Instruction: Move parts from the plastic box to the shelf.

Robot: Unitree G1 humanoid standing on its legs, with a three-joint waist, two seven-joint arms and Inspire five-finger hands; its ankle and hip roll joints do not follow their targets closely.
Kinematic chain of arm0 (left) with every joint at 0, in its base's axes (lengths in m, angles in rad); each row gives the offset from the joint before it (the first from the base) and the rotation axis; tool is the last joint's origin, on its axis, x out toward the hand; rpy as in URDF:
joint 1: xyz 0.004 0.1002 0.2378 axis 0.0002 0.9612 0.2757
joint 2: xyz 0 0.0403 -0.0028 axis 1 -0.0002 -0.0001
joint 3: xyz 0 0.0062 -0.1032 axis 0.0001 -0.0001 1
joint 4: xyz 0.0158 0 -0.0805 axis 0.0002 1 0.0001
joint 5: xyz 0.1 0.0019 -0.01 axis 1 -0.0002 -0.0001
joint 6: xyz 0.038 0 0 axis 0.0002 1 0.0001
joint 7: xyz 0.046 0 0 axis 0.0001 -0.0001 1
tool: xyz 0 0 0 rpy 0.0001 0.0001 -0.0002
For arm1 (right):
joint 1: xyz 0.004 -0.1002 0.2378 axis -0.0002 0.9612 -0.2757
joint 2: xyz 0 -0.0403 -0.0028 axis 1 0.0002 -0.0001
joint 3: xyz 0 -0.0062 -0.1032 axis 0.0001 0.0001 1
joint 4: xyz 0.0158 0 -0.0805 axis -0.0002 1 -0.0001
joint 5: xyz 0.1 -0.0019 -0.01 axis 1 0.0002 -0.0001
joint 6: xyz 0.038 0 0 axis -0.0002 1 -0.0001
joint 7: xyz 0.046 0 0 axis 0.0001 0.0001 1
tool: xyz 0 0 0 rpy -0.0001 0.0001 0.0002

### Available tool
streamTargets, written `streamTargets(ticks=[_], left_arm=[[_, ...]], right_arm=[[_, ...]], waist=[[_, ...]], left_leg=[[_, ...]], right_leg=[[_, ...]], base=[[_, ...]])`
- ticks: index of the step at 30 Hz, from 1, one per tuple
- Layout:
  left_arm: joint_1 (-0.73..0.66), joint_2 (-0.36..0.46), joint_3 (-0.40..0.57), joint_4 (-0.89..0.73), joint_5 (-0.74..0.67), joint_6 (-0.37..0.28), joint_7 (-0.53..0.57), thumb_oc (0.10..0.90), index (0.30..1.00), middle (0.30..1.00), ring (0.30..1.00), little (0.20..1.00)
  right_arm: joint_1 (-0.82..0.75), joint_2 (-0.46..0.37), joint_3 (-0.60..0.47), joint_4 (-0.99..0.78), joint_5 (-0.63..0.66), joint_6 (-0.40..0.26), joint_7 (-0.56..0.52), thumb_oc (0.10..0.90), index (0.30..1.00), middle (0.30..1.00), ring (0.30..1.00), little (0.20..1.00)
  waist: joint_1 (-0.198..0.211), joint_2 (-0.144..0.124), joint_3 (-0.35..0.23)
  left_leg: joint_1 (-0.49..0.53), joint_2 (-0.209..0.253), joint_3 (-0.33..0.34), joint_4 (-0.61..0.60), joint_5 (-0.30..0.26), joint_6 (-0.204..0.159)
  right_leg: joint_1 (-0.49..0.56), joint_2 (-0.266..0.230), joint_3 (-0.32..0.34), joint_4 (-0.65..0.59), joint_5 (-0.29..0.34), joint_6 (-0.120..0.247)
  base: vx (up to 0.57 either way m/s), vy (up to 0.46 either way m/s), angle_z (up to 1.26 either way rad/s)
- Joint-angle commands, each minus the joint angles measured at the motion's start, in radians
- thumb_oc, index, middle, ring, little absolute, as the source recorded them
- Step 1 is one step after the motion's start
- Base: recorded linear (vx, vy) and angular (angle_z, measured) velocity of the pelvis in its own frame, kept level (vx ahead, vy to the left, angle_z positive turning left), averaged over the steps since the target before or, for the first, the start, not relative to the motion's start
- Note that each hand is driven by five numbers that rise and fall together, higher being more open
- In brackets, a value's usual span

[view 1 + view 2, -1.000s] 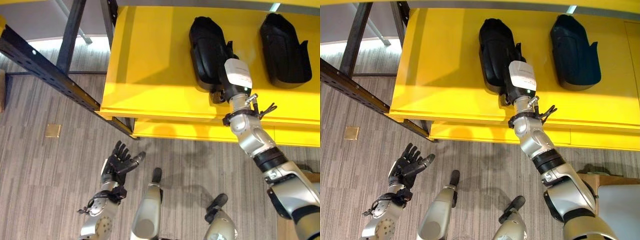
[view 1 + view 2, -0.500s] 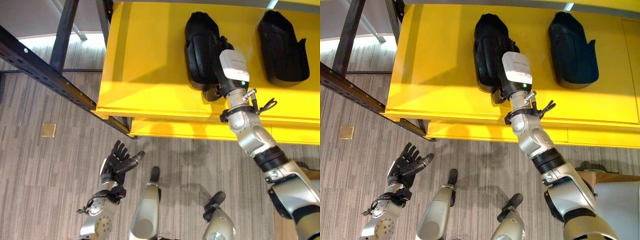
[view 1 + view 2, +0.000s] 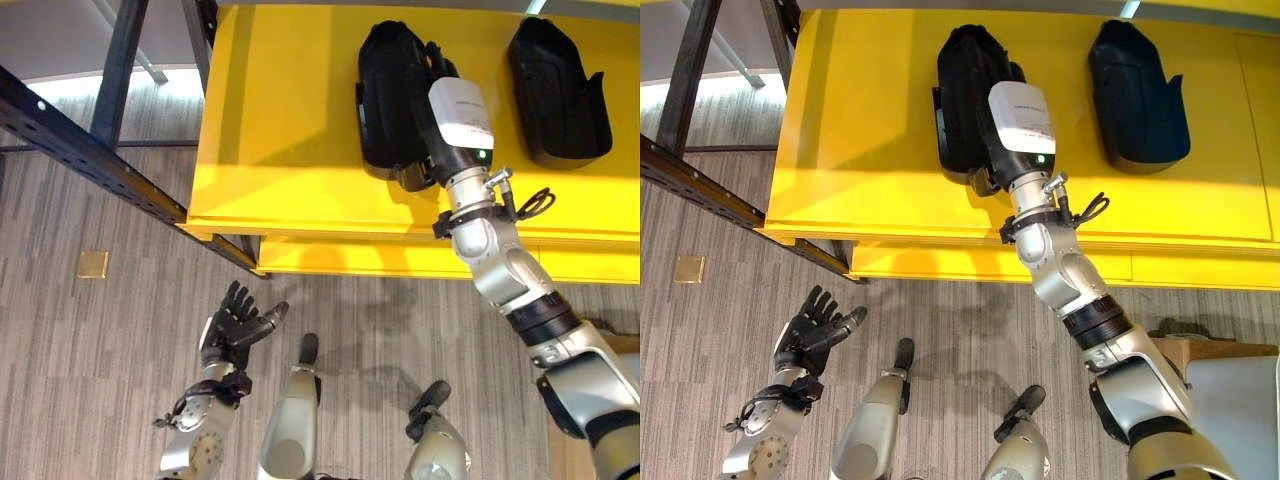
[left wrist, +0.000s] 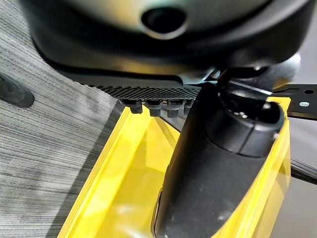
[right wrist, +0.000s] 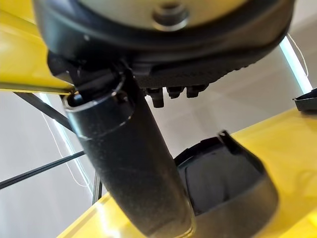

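2 black parts (image 3: 388, 95) seemingly rest on yellow shelf (image 3: 290, 160) above grey striped floor (image 3: 90, 340).

A grey striped carpet floor (image 3: 90, 360) was seen below, with a small brass-coloured square plate (image 3: 93, 264) set into it. A dark metal frame beam (image 3: 90, 160) with a row of holes was seen crossing above the floor.

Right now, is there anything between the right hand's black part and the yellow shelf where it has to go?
Nothing visible does. The black part by the right hand already lies over the yellow shelf, with bare shelf around it. The second black part lies apart, further right. The left hand hangs low over the floor.
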Motion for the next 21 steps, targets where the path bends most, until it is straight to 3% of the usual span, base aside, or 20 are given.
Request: streamTargets(ticks=[1,9,13,21], left_arm=[[0.019,0.036,0.052,-0.092,-0.001,-0.081,-0.005,0.9,1.0,1.0,1.0,1.0],[0.021,0.023,0.062,-0.088,0.008,-0.074,0.003,0.9,1.0,1.0,1.0,1.0],[0.024,-0.001,0.076,-0.093,0.029,-0.065,0.022,0.9,1.0,1.0,1.0,1.0],[0.037,-0.03,0.082,-0.092,0.053,-0.059,0.025,0.9,1.0,1.0,1.0,1.0]], right_arm=[[-0.123,-0.055,-0.048,-0.188,-0.062,-0.07,-0.069,0.9,1.0,1.0,1.0,1.0],[-0.057,-0.072,-0.088,-0.311,-0.077,-0.093,-0.062,0.9,1.0,1.0,1.0,1.0],[0.106,-0.054,-0.145,-0.455,-0.083,-0.124,-0.036,0.9,1.0,1.0,1.0,1.0],[0.319,-0.01,-0.115,-0.548,-0.062,-0.188,0.038,0.9,1.0,1.0,1.0,1.0]], waist=[[0.011,-0.004,-0.035],[-0.007,-0.011,-0.04],[-0.033,-0.025,-0.043],[-0.065,-0.041,-0.054]], left_leg=[[0.136,0.017,0.069,-0.09,-0.048,0.051],[0.141,0.021,0.072,-0.098,-0.041,0.052],[0.146,0.029,0.079,-0.108,-0.035,0.049],[0.168,0.04,0.09,-0.14,-0.021,0.041]], right_leg=[[0.004,-0.025,0.084,0.071,0.124,0.038],[-0.003,-0.025,0.089,0.069,0.128,0.035],[-0.006,-0.019,0.097,0.067,0.122,0.034],[-0.007,-0.004,0.109,0.052,0.119,0.036]], base=[[0.0,0.0,0.0],[0.0,0.0,0.0],[-0.01,-0.002,0.0],[-0.01,-0.016,-0.12]])
